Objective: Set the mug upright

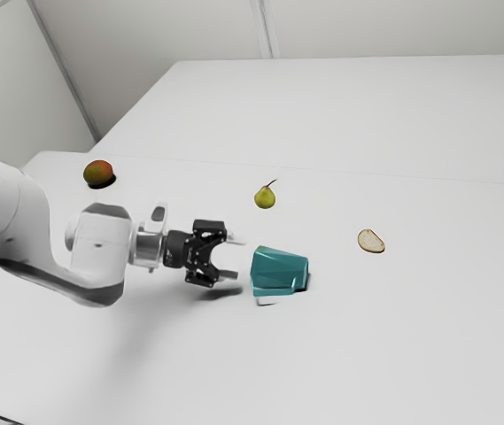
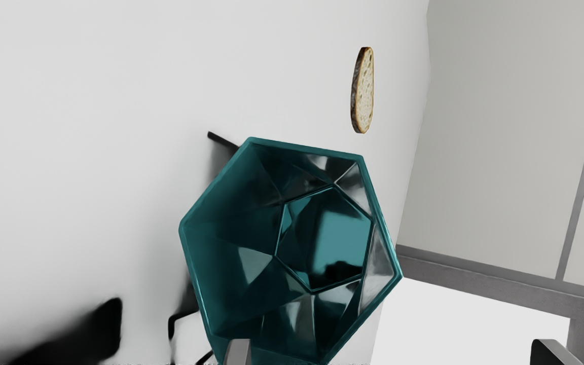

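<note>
My gripper (image 1: pixel 232 257) stands open and roughly level just above the table, with a small gap between its fingertips and the mug. The teal faceted mug (image 1: pixel 278 270) lies on its side, its wide mouth facing the gripper. In the wrist view I look into the mouth of the mug (image 2: pixel 251 233) and see its inner base. The fingertips of the gripper (image 2: pixel 391 352) are far apart at the bottom edge, one overlapping the mug's rim and the other well off to its side. Nothing is held.
A bread slice (image 1: pixel 371 241) lies beyond the mug's base, also seen as the bread (image 2: pixel 363 91) in the wrist view. A green pear (image 1: pixel 265 197) and a red-green mango (image 1: pixel 98 173) sit farther back on the white table (image 1: pixel 393 345).
</note>
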You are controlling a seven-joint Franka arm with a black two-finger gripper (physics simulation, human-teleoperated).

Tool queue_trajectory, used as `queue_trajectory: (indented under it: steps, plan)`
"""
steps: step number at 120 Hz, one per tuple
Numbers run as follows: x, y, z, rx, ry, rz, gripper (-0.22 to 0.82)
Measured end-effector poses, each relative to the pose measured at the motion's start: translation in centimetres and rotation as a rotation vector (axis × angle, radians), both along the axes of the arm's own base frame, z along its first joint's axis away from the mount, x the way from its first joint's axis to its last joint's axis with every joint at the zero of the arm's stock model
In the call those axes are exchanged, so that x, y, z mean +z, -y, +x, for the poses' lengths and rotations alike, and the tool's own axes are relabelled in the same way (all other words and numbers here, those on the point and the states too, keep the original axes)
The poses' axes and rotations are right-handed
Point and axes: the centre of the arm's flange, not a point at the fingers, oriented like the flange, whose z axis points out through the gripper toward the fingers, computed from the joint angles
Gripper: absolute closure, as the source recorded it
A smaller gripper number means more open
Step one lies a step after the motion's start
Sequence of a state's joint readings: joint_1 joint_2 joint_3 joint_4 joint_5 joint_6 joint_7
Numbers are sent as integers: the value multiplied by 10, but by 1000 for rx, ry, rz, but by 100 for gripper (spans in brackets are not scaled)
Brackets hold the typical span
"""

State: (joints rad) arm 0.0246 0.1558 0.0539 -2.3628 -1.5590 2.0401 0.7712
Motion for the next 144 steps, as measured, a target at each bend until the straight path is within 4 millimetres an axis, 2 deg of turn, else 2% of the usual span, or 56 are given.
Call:
queue_trajectory:
  steps: [37,64,93,120,124,138,144]
  plan:
    - [-3,25,-1,-67,105,-10,0]
    - [1,31,5,-83,168,-1,0]
    - [-1,34,22,-84,214,15,0]
    - [-5,56,29,-104,233,22,0]
    - [-5,60,29,-108,235,22,4]
    - [-3,65,30,-109,239,26,37]
    - [-2,65,30,-107,239,28,47]
